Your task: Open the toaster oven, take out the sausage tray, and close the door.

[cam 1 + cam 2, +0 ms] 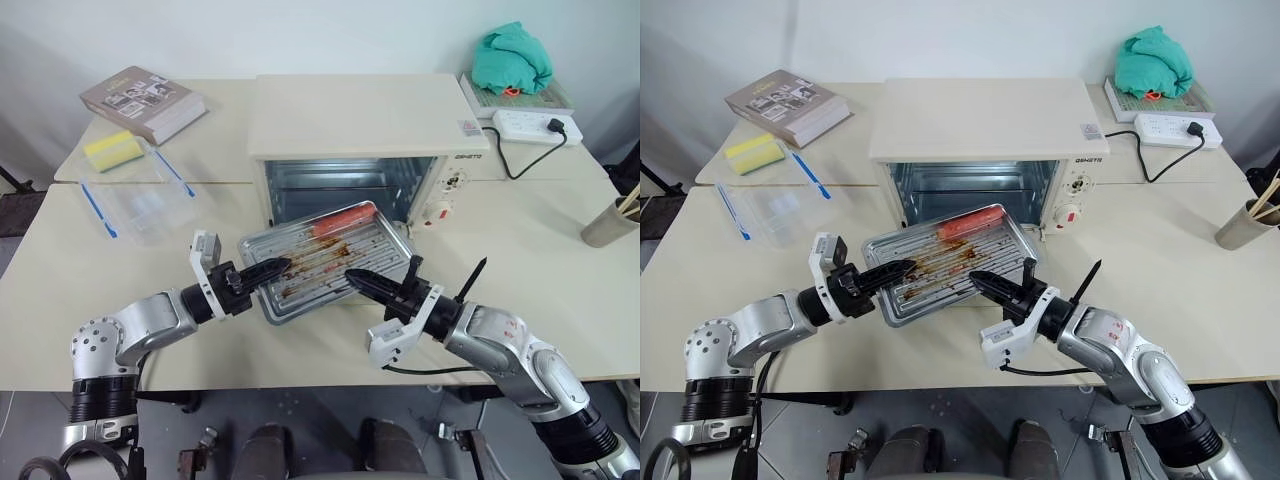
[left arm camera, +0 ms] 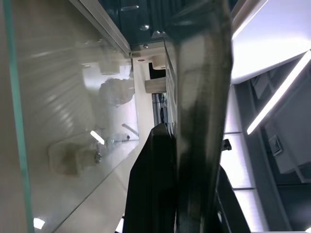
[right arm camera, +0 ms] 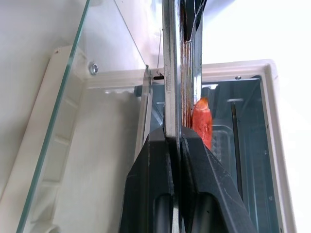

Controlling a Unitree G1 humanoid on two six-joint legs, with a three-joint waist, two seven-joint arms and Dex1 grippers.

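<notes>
Black fingers of the left gripper (image 1: 284,266) are pinched tight on the near-left rim of the sausage tray (image 1: 325,259); the right gripper (image 1: 352,276) is clamped likewise on its near-right rim, jaws closed flat against the metal. Both forearms reach in low and roughly level, angled toward each other. Between them the tray hangs just in front of the toaster oven (image 1: 355,140), over the lowered door (image 3: 73,145), red sausage (image 1: 343,219) at its far edge.

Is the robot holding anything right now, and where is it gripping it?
Both grippers, left and right, pinch the shallow silvery metal sausage tray by its near rim.
</notes>
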